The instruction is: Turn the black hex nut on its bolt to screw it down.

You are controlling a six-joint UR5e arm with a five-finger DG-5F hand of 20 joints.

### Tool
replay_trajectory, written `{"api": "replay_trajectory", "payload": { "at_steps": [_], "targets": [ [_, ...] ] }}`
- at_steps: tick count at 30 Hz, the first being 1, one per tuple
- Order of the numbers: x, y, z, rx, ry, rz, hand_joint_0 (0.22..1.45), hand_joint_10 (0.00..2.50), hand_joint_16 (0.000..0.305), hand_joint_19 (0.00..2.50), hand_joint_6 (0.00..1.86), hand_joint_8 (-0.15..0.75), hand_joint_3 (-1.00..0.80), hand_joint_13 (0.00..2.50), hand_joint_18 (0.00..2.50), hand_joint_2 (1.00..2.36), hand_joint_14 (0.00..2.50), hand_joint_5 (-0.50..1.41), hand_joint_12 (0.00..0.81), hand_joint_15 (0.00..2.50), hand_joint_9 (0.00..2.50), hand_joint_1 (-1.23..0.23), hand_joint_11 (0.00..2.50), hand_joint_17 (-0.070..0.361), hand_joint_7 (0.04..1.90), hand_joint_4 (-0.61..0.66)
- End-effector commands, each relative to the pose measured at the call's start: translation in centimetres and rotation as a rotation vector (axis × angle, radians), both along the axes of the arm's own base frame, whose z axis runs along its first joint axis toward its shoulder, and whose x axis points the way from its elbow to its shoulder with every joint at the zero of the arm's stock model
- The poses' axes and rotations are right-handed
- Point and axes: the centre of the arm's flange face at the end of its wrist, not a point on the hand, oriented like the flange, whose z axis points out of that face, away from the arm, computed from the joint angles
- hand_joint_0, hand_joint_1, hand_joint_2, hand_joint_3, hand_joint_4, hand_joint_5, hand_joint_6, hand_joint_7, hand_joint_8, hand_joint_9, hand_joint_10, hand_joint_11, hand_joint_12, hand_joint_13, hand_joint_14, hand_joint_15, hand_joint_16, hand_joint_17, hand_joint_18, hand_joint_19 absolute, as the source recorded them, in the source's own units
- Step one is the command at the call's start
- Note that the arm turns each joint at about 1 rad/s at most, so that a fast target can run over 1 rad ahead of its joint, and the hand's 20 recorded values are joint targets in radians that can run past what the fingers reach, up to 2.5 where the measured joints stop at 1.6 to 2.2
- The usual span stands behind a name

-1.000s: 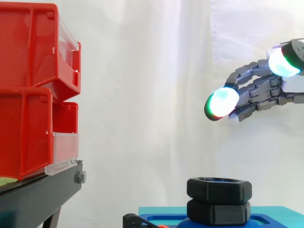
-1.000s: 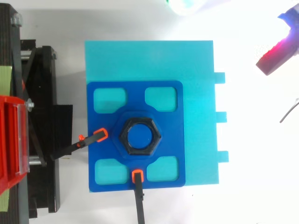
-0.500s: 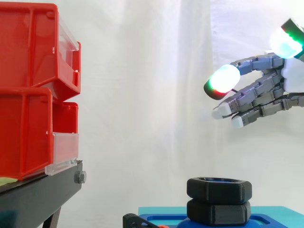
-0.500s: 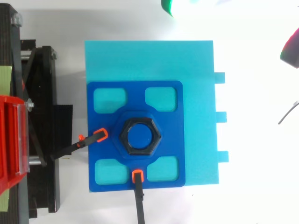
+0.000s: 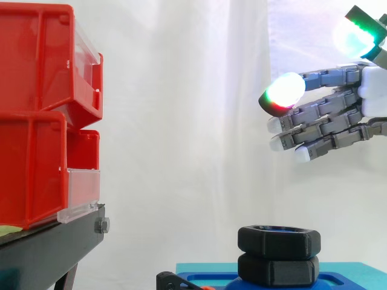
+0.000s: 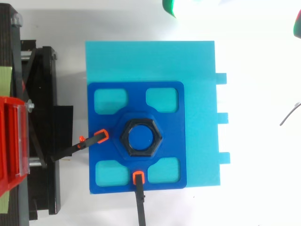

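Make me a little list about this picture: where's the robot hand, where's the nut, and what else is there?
hand: high at the right, fingers stretched out, holding nothing
black hex nut: low down on the blue plate, apart from the hand, untouched
blue plate: lies on a teal block, with two orange-tipped clamps on its edges
red bins: stacked at the left on a black stand

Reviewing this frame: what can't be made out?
Bolt: threads hidden by the nut, both views.
Robot hand: wrist cut off by side view's right edge.
Base: lower part cut off by side view's bottom edge.
Clamp: handle cut off by top view's bottom edge.
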Motion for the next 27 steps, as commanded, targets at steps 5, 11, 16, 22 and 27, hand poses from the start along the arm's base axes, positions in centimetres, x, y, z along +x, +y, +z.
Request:
{"api": "replay_trajectory", "payload": {
  "at_steps": [5, 11, 16, 22, 27],
  "targets": [
    [-0.01, 0.00, -0.03, 0.000, 0.001, 0.000, 0.43, 0.00, 0.050, 0.44, 0.50, 0.154, -0.50, 0.00, 0.00, 1.00, 0.00, -0.30, 0.320, 0.02, 0.16, -0.39, 0.00, 0.114, 0.62, -0.05],
    [-0.01, 0.00, -0.03, 0.000, 0.001, 0.000, 0.43, 0.00, 0.051, 0.44, 0.50, 0.134, -0.50, 0.00, 0.00, 1.00, 0.00, -0.30, 0.319, 0.02, 0.21, -0.39, 0.00, 0.114, 0.62, -0.04],
    [0.02, 0.00, 0.04, 0.000, -0.001, 0.000, 0.43, 0.00, 0.051, 0.43, 0.50, 0.125, -0.50, 0.00, 0.00, 1.00, 0.00, -0.30, 0.318, 0.01, 0.23, -0.39, 0.00, 0.114, 0.61, -0.03],
    [-0.01, 0.00, -0.03, 0.000, 0.001, 0.000, 0.43, 0.00, 0.050, 0.42, 0.50, 0.125, -0.50, 0.00, 0.00, 1.00, 0.00, -0.30, 0.317, 0.00, 0.26, -0.40, 0.00, 0.113, 0.61, -0.02],
    [0.02, 0.00, 0.04, 0.000, -0.001, 0.000, 0.43, 0.00, 0.050, 0.42, 0.50, 0.116, -0.50, 0.00, 0.00, 1.00, 0.00, -0.30, 0.312, 0.00, 0.26, -0.41, 0.00, 0.112, 0.61, -0.01]
  ]
}}
